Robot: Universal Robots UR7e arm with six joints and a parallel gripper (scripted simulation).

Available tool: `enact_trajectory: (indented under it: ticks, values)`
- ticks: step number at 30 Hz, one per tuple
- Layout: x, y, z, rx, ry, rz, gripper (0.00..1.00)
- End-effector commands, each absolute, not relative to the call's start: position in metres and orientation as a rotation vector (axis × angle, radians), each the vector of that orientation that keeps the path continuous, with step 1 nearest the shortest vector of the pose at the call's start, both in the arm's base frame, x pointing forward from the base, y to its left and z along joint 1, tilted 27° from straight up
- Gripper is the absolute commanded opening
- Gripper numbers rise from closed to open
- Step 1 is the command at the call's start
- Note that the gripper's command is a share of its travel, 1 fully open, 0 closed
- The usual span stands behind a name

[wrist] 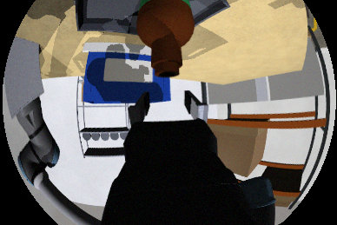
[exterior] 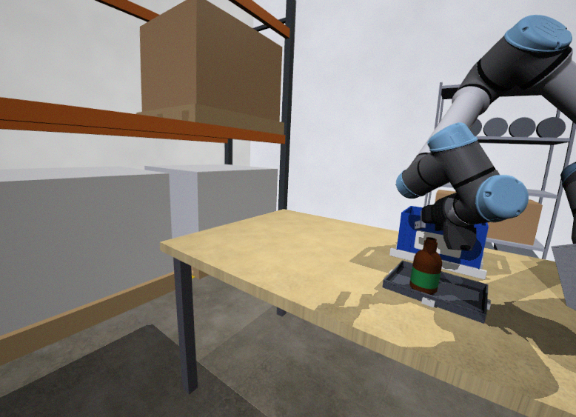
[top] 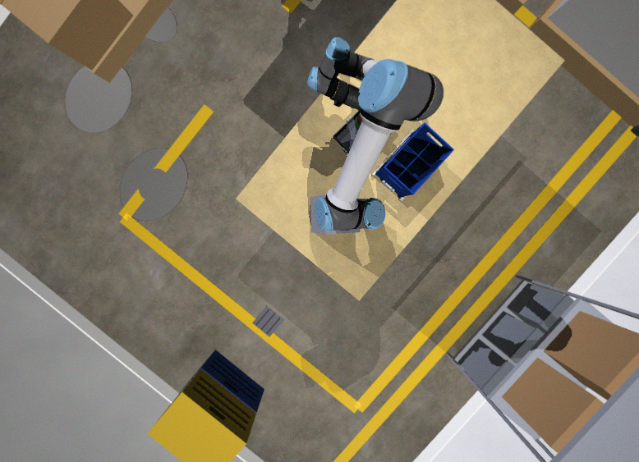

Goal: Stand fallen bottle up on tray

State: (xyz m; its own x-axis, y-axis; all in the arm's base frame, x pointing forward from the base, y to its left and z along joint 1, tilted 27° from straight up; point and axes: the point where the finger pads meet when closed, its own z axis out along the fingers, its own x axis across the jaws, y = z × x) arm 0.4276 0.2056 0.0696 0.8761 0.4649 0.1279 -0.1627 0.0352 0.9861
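1. Bottle (top: 360, 120) (exterior: 426, 270) (wrist: 165, 19): upright on its base, inside the tray (top: 347, 135) (exterior: 458, 294) (wrist: 100, 10). Treat the standing-up as done; do not regrip unless it leans.
2. Gripper (top: 338, 92) (exterior: 420, 221) (wrist: 167, 98): jaws released, nothing between them, fingers apart from the bottle's neck. Judged step: retreat.
3. Keep the jaws wide. Back away along the line of the fingers, slowly and without wrist rotation, until both fingers are well away from the neck; only then lift. A sideways clip could topple the bottle.
4. Avoid contact with the tray walls; the tray is loose and may slide.
5. Crate (top: 433, 171) (exterior: 406, 231) (wrist: 130, 90): beside the tray, also loose. Route the arm clear of it.
6. Finish above the table (top: 464, 49) (exterior: 279, 254) (wrist: 261, 49).
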Motion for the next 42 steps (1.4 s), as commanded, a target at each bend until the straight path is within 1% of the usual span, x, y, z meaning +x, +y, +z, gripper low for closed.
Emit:
enact_trajectory:
  ticks: [1, 20, 39, 40, 42]
  values:
    - [0.424, 0.210, 0.082, 1.462, 0.254, 0.491, 1.00]
    - [0.413, 0.221, 0.111, 1.462, 0.254, 0.491, 1.00]
    - [0.411, 0.224, 0.117, 1.462, 0.254, 0.491, 1.00]
    - [0.411, 0.224, 0.117, 1.462, 0.254, 0.491, 0.00]
    - [0.411, 0.224, 0.117, 1.462, 0.254, 0.491, 0.00]
